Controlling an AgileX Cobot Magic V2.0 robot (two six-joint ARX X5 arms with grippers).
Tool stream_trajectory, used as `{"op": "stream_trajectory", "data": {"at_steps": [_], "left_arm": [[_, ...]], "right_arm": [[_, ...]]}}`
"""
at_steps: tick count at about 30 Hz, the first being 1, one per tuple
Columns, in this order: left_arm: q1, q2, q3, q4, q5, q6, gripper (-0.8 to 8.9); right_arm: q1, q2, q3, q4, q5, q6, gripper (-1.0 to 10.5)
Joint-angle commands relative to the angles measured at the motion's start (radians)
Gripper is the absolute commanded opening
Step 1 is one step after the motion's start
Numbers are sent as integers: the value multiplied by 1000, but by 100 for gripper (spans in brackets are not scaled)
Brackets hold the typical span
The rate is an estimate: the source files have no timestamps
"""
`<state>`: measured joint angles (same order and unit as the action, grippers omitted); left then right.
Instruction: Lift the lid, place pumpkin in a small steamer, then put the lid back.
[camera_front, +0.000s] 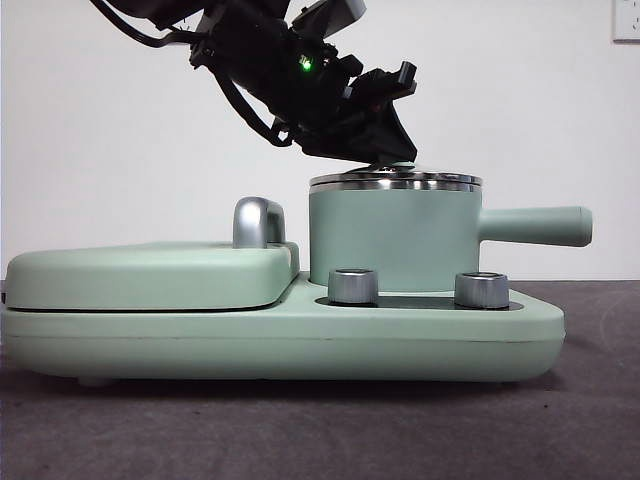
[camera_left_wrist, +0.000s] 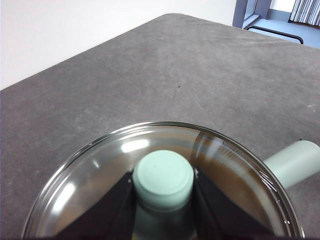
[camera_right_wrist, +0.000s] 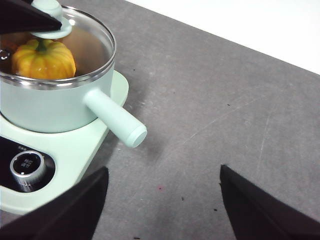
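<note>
The small steamer stands on the right half of the mint-green base, its long handle pointing right. The glass lid rests level on the steamer's steel rim. My left gripper reaches down from the upper left, its black jaws pressed against both sides of the lid's mint-green knob. Through the lid's glass the right wrist view shows the pumpkin inside the steamer. My right gripper hangs open over bare table beyond the handle, holding nothing.
The mint-green base carries a flat rectangular cover with a steel handle on its left half. Two steel dials sit at its front. Dark grey table surface spreads around the base.
</note>
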<state>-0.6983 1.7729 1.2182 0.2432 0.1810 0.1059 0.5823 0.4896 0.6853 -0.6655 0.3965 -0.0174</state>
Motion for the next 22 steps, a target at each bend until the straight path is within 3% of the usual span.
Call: {"op": "stream_trajectory", "data": {"at_steps": [1,7,13,22], "left_arm": [[-10,30,15,11,-2,-10,15],[-9,30,15,8,-2,-10,19],[-9,28,15,7,-1,-14,270],[2,-77,15,-154,-2,-21,280]], "right_arm": [[7,5,3,7,4,13,345],[7,5,3,7,4,13,345],[7,5,3,8,3,10,345],[7,5,3,46,-10,10,347]]}}
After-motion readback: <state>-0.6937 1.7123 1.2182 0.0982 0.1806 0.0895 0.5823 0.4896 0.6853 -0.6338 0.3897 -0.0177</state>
